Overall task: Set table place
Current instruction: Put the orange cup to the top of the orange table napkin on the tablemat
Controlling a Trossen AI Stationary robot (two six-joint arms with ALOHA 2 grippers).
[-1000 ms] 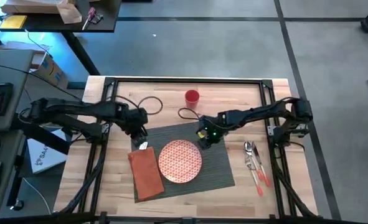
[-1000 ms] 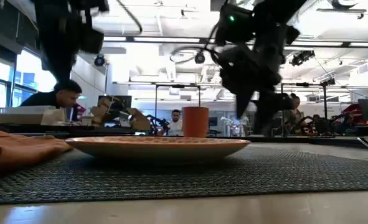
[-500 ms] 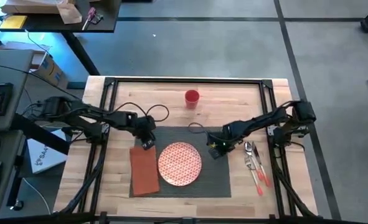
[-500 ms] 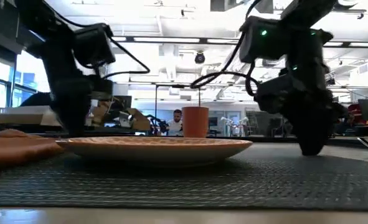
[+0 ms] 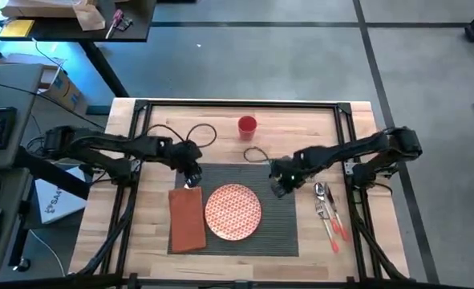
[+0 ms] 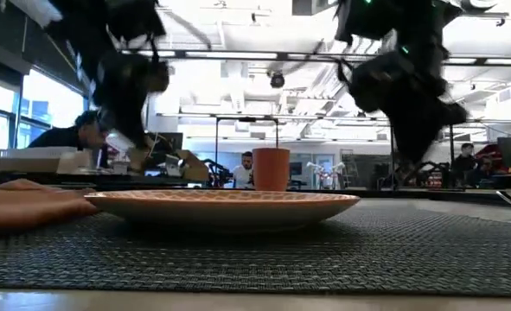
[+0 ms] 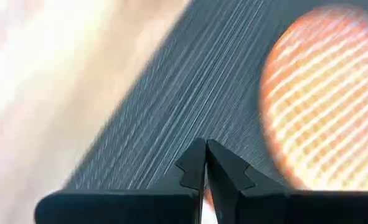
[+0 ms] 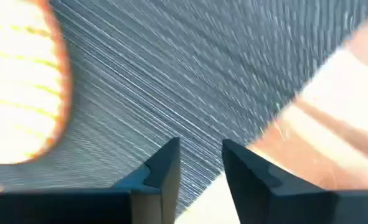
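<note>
Flat on the table under the plate, the place looking thin, floppy, best pinched at far corners, left gripper fingers together, right gripper slightly parted, both above those corners.

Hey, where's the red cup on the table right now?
In the high view the red cup stands on bare wood near the table's far edge, about midway across, beyond the grey placemat and the plate.
</note>
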